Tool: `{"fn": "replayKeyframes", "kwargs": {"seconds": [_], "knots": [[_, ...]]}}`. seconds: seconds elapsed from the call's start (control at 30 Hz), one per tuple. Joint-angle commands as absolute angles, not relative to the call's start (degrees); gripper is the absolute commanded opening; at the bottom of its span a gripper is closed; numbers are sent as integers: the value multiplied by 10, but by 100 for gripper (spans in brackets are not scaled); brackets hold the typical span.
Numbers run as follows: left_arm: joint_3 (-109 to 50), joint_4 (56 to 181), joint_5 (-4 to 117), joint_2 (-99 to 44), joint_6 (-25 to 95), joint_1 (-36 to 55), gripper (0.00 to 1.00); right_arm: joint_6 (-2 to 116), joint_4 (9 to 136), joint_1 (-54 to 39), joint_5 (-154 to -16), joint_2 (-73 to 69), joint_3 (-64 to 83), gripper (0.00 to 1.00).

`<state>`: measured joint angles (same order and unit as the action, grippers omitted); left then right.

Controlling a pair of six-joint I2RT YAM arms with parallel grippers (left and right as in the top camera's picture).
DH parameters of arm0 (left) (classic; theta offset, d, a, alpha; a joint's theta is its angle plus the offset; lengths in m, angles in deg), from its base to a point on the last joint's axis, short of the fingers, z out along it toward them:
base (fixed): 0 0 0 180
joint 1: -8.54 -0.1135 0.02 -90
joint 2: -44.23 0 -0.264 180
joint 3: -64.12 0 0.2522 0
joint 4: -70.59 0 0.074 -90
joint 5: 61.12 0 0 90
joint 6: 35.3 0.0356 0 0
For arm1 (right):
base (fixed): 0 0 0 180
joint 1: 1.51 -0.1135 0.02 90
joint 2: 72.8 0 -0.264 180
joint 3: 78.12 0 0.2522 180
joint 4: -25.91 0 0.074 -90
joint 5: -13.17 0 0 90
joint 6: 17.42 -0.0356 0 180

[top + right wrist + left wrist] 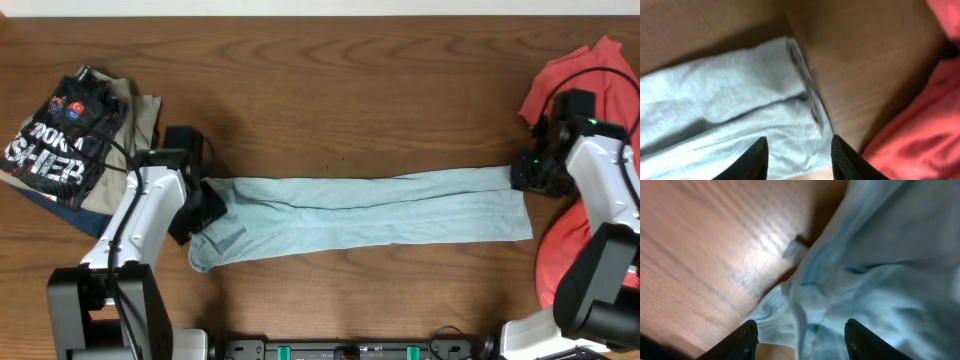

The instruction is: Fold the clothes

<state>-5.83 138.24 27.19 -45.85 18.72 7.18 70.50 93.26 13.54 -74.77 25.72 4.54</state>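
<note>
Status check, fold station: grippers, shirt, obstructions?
Left gripper open at the pale blue shirt, left end; right gripper open at its right end. Shirt lies as a long folded strip. Red garment bunched just right of it, not touching.

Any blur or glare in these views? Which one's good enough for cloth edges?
Overhead: sharp and evenly lit, the edges of the blue-grey T-shirt are crisp, best for edges. Left wrist: smeared throughout, with a white glare patch on the table. Right wrist: soft, though the hem still reads; the wood at top left is in shadow.
</note>
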Motion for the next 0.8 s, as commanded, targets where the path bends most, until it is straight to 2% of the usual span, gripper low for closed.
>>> {"fn": "replayKeyframes", "kwargs": {"seconds": [0.0,0.2,0.3,0.67,0.77], "knots": [[-72,1389,274,-444,191,70,60,775,907,170,-834,262,27,40],[-71,1391,274,-444,191,70,61,789,844,203,-848,274,-19,50],[-71,1394,274,-444,191,70,62,789,810,203,-848,274,-32,51],[-71,1398,274,-444,191,70,62,789,721,202,-861,277,-109,52],[-71,1398,274,-444,191,70,62,788,703,202,-863,277,-128,47]]}}
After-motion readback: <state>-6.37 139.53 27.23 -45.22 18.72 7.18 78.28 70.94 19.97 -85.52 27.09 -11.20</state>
